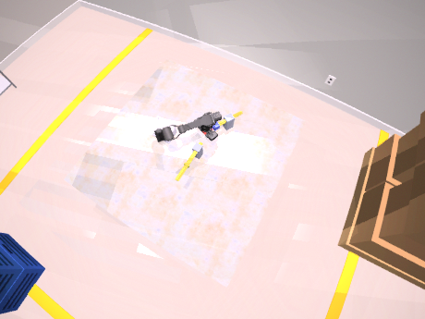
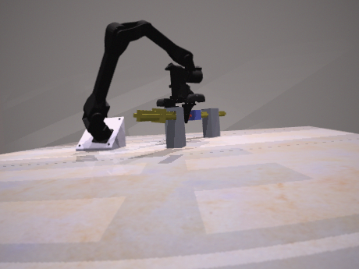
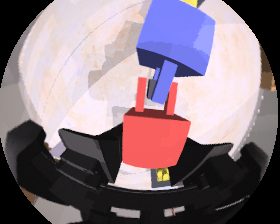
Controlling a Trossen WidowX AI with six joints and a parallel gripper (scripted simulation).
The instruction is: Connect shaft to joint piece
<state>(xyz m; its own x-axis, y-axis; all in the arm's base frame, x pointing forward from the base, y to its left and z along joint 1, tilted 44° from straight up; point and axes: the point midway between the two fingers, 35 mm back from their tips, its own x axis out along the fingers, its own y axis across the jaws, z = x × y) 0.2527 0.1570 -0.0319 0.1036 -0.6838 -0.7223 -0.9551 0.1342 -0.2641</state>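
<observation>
The red joint piece (image 3: 156, 141) is between the fingers of my gripper (image 3: 146, 122) (image 2: 188, 116), which is shut on it. Its two prongs reach to the blue hinge part (image 3: 175, 37) (image 1: 215, 127) (image 2: 195, 115). The blue part sits on the end of the first yellow shaft (image 1: 238, 114) (image 2: 222, 114), held in a grey block (image 1: 228, 122) (image 2: 211, 124). The red piece stands at an angle to the blue part. The second yellow shaft (image 1: 186, 166) (image 2: 150, 115) passes through the other grey block (image 1: 198, 151) (image 2: 175, 132). A yellow end (image 3: 163, 174) shows just beyond the red piece. The opening's inside is hidden.
The arm's white base plate (image 2: 119, 128) stands left of the blocks. The second shaft's long part sticks out from its block, away from the joint. A blue crate (image 1: 16, 272) and brown shelving (image 1: 393, 201) stand far off on the floor.
</observation>
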